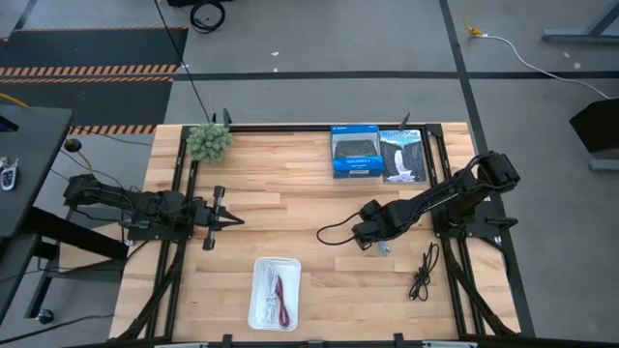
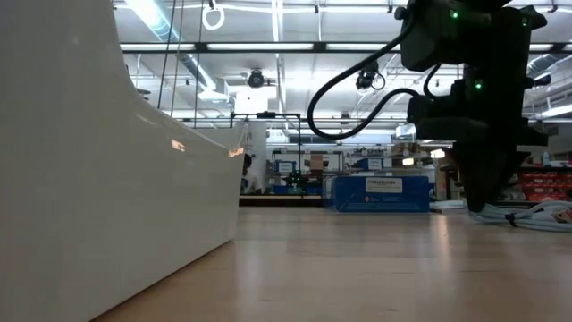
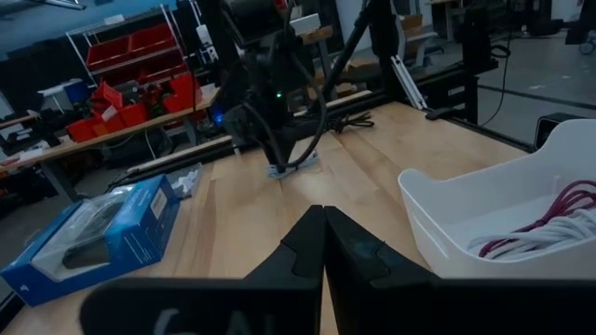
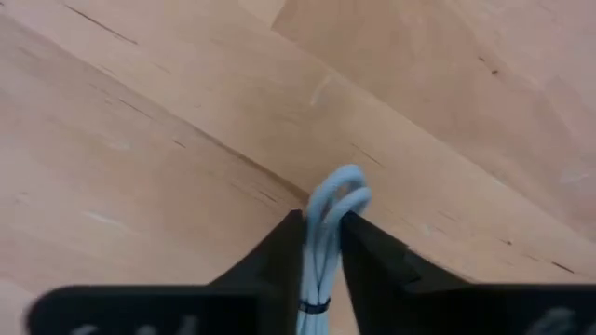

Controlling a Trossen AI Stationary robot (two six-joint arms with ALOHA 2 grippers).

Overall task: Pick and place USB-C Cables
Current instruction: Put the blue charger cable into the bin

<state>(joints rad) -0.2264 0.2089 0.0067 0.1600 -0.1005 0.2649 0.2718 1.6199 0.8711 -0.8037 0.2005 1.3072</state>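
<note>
My right gripper stands low over the table's right middle, shut on the pale blue-grey cable. The cable also shows in the high view and the low view. The black cable lies coiled on the table near the right edge. The dark red cable and the white cable lie in the white tray at the near middle. My left gripper waits at the left, shut and empty, its fingers together in its wrist view. My right gripper pinches the bundled strands of the pale blue-grey cable between its two fingers, which come from above and point down. The cable's looped end sticks out past the fingertips, close to the wood. In the low view part of the cable lies on the table beside the gripper.
Two blue-and-black product boxes lie at the far edge, and a green fuzzy plant stands at the far left corner. The tray's wall fills the left of the low view. Bare wood lies between the tray and my right gripper.
</note>
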